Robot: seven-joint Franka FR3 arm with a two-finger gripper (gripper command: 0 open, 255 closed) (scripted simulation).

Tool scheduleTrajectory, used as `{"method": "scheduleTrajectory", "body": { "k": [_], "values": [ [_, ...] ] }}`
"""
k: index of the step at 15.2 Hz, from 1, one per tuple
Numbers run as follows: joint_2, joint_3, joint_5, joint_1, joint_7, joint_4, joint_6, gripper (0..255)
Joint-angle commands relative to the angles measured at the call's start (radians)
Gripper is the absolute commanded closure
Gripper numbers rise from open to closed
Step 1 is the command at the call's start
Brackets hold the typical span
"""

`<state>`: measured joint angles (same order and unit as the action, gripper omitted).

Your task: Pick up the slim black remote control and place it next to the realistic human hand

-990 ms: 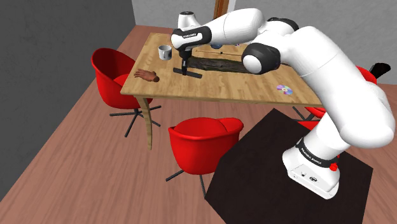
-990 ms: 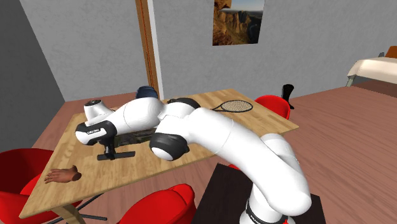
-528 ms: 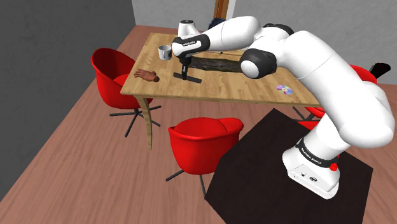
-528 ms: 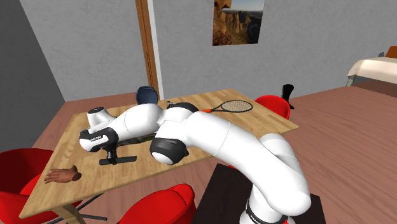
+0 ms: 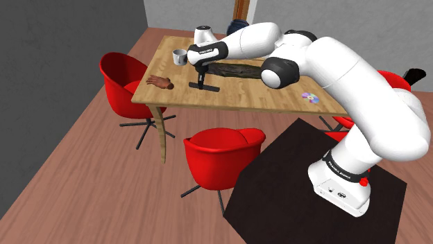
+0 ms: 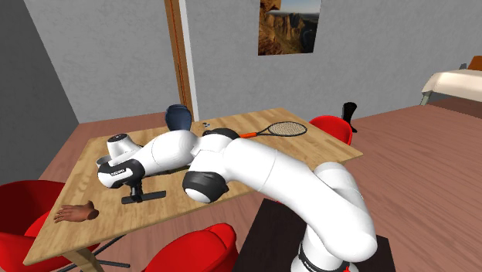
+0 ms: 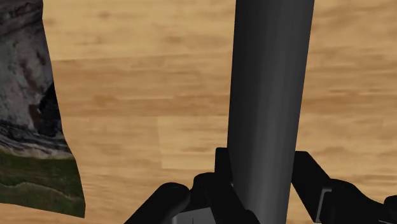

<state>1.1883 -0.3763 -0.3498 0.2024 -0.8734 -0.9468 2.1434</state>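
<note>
Remote (image 7: 270,95) clamped between closed end effector (image 7: 264,181) fingers; human hand (image 5: 161,82) lies apart on table (image 5: 243,97).

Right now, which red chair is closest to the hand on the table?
The chair at the shoulder view's left, by the table end where the hand lies.

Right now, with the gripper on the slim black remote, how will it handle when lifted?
The remote looks straight and rigid, so it probably won't sag. The gripper clasps it near mid-length, so it should stay fairly level. Its sides look smooth and glossy, so it could slip or pivot if moved sharply.
</note>
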Motion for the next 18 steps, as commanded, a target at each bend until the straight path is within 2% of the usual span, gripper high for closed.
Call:
{"method": "scheduleTrajectory", "body": {
  "k": [1,2,3,8,12,18],
  "values": [
    [0.000,0.000,0.000,0.000,0.000,0.000,0.000,255],
    [0.000,0.000,0.000,0.000,0.000,0.000,0.000,255],
    [0.000,0.000,0.000,0.000,0.000,0.000,0.000,0],
    [0.000,0.000,0.000,0.000,0.000,0.000,0.000,0],
    [-0.107,-0.017,0.011,0.024,-0.004,-0.071,-0.039,0],
    [-0.107,-0.017,0.011,0.024,-0.004,-0.071,-0.039,0]
  ]
}}
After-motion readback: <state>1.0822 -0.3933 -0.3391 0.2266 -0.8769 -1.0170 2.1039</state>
